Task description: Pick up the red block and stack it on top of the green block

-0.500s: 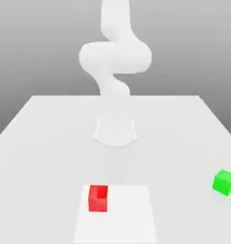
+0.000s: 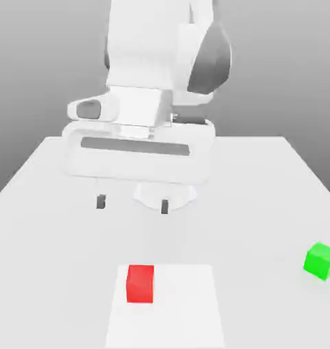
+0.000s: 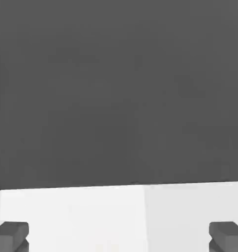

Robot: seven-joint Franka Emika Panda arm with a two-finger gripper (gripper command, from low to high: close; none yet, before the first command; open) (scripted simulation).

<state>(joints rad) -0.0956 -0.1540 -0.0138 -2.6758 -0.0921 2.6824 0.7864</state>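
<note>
From where I stand, the hand (image 2: 133,206) hangs near the middle of the exterior view, a little toward that view's left, its two dark fingertips (image 2: 165,206) spread well apart with nothing between them. In the hand view the same two fingers come in at the lower left and lower right corners, a wide gap between them. Above them in the exterior view, the white arm (image 2: 151,51) reaches in from the top of the frame.

The red block (image 2: 140,284) sits at the bottom of the exterior view, left of center, on a white patch (image 2: 185,313) of the pale tabletop (image 2: 263,204). It lies toward the patch's upper left corner (a bright thing, hard to miss against all that white). The hand is higher in the frame than the block and not touching it.

The green block (image 2: 321,260) is over by the right edge of the exterior view, in the lower part, out on the plain tabletop and off the patch. It is turned so that a corner faces my way (the red one sits squarer). The two blocks are well apart, and nothing rests on either of them. Behind the tabletop, the backdrop (image 2: 283,68) is plain grey.
</note>
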